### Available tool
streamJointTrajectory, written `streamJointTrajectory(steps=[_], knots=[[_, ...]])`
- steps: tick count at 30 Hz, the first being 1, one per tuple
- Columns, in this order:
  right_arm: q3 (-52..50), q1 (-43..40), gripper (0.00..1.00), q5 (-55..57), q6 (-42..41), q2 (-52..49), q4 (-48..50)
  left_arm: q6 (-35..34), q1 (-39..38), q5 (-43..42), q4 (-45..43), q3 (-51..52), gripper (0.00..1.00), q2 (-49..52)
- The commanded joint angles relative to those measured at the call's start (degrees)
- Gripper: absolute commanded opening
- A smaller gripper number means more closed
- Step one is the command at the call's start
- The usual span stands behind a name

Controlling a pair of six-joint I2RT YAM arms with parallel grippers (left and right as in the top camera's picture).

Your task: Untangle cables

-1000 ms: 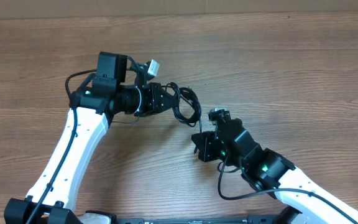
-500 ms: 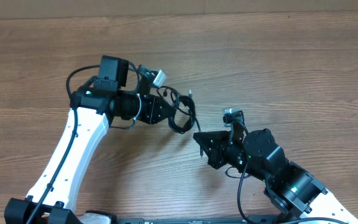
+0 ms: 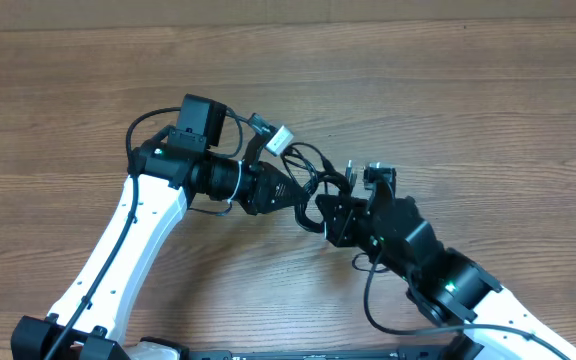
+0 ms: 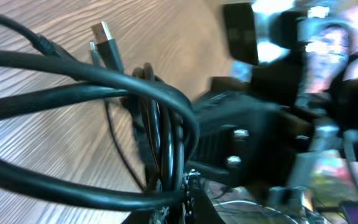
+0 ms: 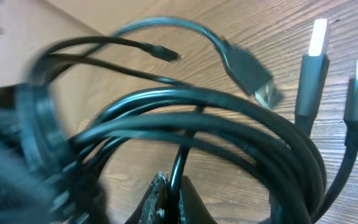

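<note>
Near mid-table [image 3: 468, 100], btwn both arms: cables [image 3: 313, 165], bunched in one loose coil. Clamped tight on coil's left side by left gripper [image 3: 296, 192]; pinched tight on a strand at the near-right side by right gripper [image 3: 330, 212], just beside the other. From right wrist cam: loops w/ long axis approx left-to-right across frame; two silvery plug tips [image 5: 319, 38] side by side, pointing up; third plug [image 5: 253, 74] angled down-right. From left wrist cam: tips aimed up-left. From overhead: tip heading too small to tell.

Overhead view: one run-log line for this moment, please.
left claw: shut on thin black cables | right claw: shut on them | cables: tangled
</note>
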State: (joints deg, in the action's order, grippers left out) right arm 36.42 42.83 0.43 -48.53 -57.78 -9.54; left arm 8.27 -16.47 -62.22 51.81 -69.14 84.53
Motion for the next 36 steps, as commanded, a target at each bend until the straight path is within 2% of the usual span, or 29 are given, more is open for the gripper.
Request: streamJointTrajectory(steps=[1, 10, 19, 20, 21, 22, 23, 27, 28, 31, 36], knots=[[1.25, 0.17, 0.04, 0.79, -2.93, -2.43, 2.38, 3.41, -0.48, -13.88, -0.48, -0.76, 0.04, -0.96], [1.25, -2.56, 0.04, 1.29, -2.93, -3.32, 6.67, 8.15, -1.70, -14.88, 3.74, -0.76, 0.04, -0.96], [1.25, -3.10, 0.07, 1.40, -2.93, -3.39, 3.02, 11.26, -2.93, -28.35, 1.22, -0.76, 0.04, -0.96], [1.25, -3.10, 0.12, 0.94, -2.91, -3.39, 2.49, 11.26, -2.84, -28.02, 0.76, -0.76, 0.04, -0.96], [1.25, -3.10, 0.25, 0.28, -2.91, -3.39, 2.08, 11.21, -2.69, -26.62, 0.74, -0.76, 0.04, -0.96], [1.25, -3.10, 0.52, -0.70, -2.89, -3.37, 1.64, 10.45, -2.40, -22.71, 0.79, -0.76, 0.04, -0.96], [1.25, -3.10, 0.64, -1.01, -2.89, -3.30, 1.38, 9.33, -2.16, -19.56, 0.76, -0.76, 0.04, -0.96], [1.25, -3.10, 0.95, -2.54, -2.89, -2.27, 0.81, 3.69, -0.59, -6.84, 0.37, -0.76, 0.04, -0.96], [1.25, -3.10, 1.00, -3.17, -2.91, -1.81, 0.61, 1.79, -0.15, -4.02, 0.17, -0.76, 0.04, -0.96], [1.27, -3.10, 1.00, -4.31, -2.91, 0.00, -1.22, -5.29, 1.55, 4.24, -0.76, -0.76, 0.04, -0.96], [1.27, -3.10, 1.00, -4.59, -2.95, 4.13, -6.75, -15.72, 2.97, 12.74, -3.30, -0.76, 0.04, -0.96]])
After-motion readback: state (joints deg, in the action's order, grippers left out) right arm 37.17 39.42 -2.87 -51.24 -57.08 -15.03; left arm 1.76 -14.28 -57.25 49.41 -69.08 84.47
